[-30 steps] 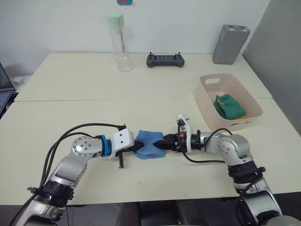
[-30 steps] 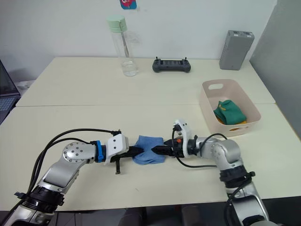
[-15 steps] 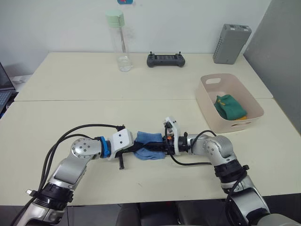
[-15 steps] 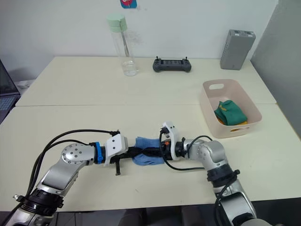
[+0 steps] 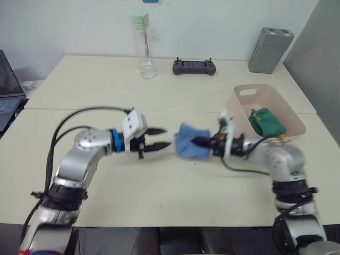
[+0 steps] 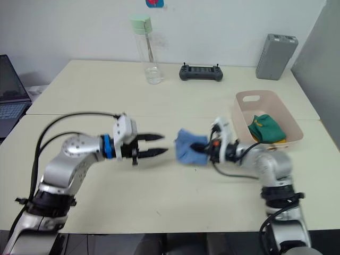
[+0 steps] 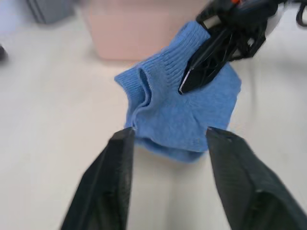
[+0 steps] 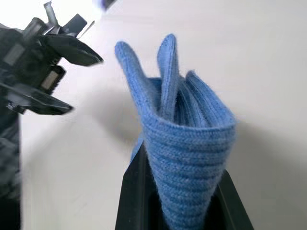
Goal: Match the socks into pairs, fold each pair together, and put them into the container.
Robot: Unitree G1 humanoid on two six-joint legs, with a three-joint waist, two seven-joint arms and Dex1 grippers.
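A folded bundle of light blue socks (image 5: 188, 147) hangs just above the table, with my right gripper (image 5: 198, 142) shut on its right side. In the right wrist view the knit layers (image 8: 184, 158) sit clamped between my fingers. My left gripper (image 5: 166, 137) stands open a short way to the left of the bundle, touching nothing. Its two black fingers (image 7: 108, 187) frame the socks (image 7: 182, 115) in the left wrist view. The pale pink container (image 5: 249, 94) stands at the right. It holds a dark green pair (image 5: 268, 121) with a bit of yellow (image 5: 280, 136) beneath.
Along the far table edge stand a clear bottle with a green cap (image 5: 142, 45), a black controller (image 5: 194, 66) and a grey upright box (image 5: 270, 50). A laptop (image 5: 8, 90) sits off the left edge. A seam runs across the table (image 5: 106, 110).
My left gripper has opened, let go of the blue socks and risen. My right gripper has shut on them and carried them right, toward the container. The camera has shifted.
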